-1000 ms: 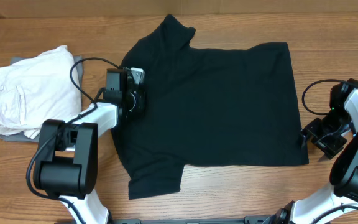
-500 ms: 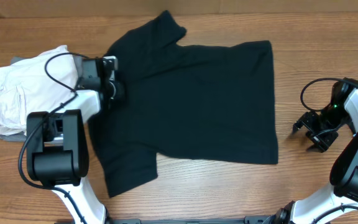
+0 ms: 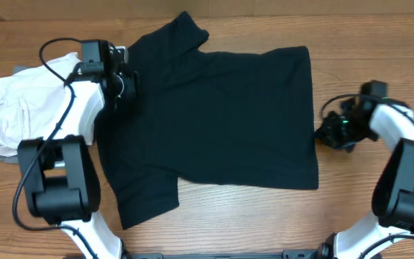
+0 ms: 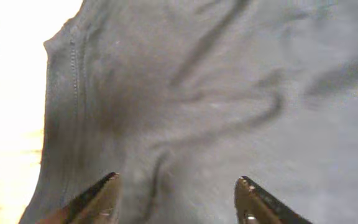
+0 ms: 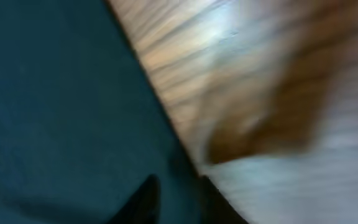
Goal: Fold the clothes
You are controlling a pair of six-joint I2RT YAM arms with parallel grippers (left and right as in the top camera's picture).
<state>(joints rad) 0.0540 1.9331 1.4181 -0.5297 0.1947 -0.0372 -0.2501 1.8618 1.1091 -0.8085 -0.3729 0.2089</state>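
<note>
The black T-shirt [image 3: 221, 122] lies flat mid-worktop [image 3: 379, 43], with wood showing beyond its hem. The left end effector [image 4: 176, 190] hangs spread over the neck edge. The right end effector [image 3: 329, 135] is at the hem, and I cannot tell its grip.

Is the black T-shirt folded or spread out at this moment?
Spread out: the black T-shirt lies flat on the table, both sleeves showing, no part doubled over.

Overhead evenly lit, left wrist view overexposed, right wrist view motion-blurred

Robot lab workstation: cabled left arm [image 3: 57, 180], right arm [image 3: 407, 188] mounted at wood-grain table [image 3: 379, 43].
</note>
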